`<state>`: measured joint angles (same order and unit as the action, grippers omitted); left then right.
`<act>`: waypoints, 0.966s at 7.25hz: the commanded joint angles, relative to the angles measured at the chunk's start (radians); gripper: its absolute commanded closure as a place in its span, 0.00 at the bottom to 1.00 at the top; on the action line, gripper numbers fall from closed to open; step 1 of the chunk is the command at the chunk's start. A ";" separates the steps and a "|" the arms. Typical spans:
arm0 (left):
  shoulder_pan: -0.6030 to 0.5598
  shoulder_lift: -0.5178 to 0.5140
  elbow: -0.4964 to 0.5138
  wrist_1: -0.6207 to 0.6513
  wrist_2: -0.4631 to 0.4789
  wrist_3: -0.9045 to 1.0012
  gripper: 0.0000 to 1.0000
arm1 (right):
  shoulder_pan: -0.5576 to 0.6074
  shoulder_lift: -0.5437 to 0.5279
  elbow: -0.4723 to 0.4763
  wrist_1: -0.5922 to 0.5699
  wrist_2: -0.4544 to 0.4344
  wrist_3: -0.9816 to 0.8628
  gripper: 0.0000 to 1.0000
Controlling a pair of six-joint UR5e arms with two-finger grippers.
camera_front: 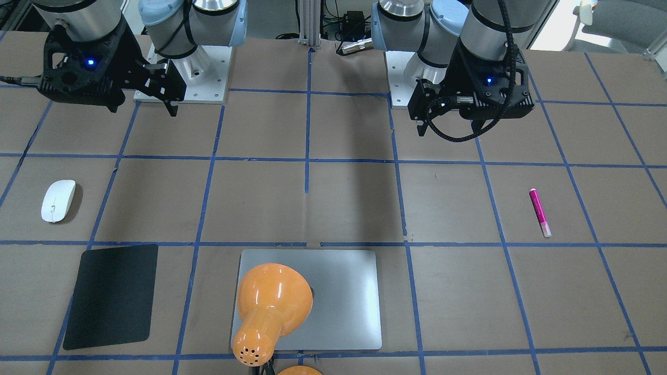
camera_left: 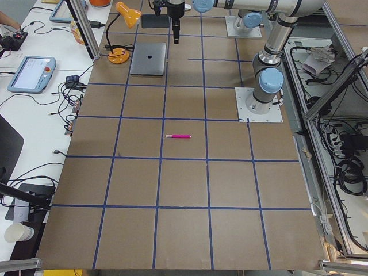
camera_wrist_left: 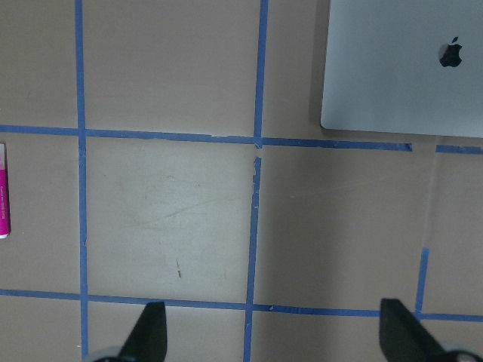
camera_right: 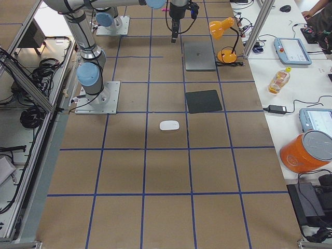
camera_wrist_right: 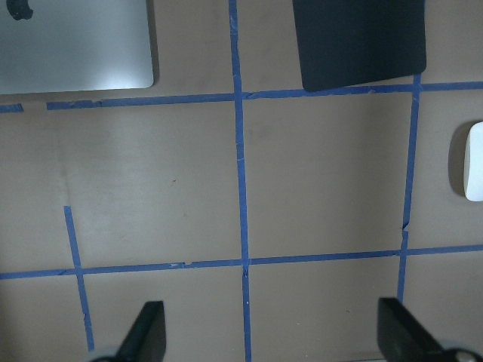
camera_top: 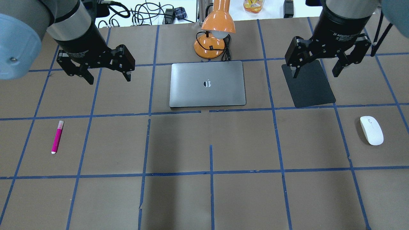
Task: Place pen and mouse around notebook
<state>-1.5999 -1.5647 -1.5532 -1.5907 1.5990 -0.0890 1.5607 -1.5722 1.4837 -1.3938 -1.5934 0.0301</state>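
The silver-grey notebook [camera_top: 207, 83] lies closed at the far middle of the table, also showing as the notebook [camera_front: 344, 297]. The magenta pen [camera_top: 57, 136] lies alone at the left, nearer than my left gripper [camera_top: 110, 80], which hangs open and empty above the table left of the notebook. The white mouse [camera_top: 371, 130] rests at the right, nearer than my right gripper [camera_top: 314, 75], also open and empty. The left wrist view catches the pen [camera_wrist_left: 3, 192] at its left edge; the right wrist view catches the mouse [camera_wrist_right: 474, 161] at its right edge.
A black mat [camera_top: 311, 86] lies right of the notebook, beyond the right gripper. An orange desk lamp [camera_top: 214, 38] stands just behind the notebook, its shade over the far edge. Blue tape lines grid the brown table. Cables and devices sit beyond the far edge.
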 commanded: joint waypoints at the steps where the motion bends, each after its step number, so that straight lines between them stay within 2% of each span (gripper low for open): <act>1: 0.000 0.000 -0.001 0.000 0.002 0.000 0.00 | -0.001 0.000 0.000 -0.002 0.007 0.001 0.00; 4: 0.018 0.008 -0.010 -0.008 0.013 0.012 0.00 | -0.004 -0.008 0.000 0.001 0.007 -0.007 0.00; 5: 0.037 0.003 -0.039 0.000 0.015 0.015 0.00 | -0.004 -0.009 -0.002 -0.004 0.038 0.017 0.00; 6: 0.111 -0.026 -0.104 0.097 0.010 0.020 0.00 | -0.014 0.001 0.000 -0.017 0.071 0.002 0.00; 7: 0.191 -0.052 -0.204 0.262 0.010 0.113 0.00 | -0.072 0.015 0.010 -0.019 0.070 -0.019 0.00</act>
<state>-1.4957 -1.5868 -1.6574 -1.4848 1.6104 -0.0484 1.5362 -1.5709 1.4855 -1.4066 -1.5367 0.0297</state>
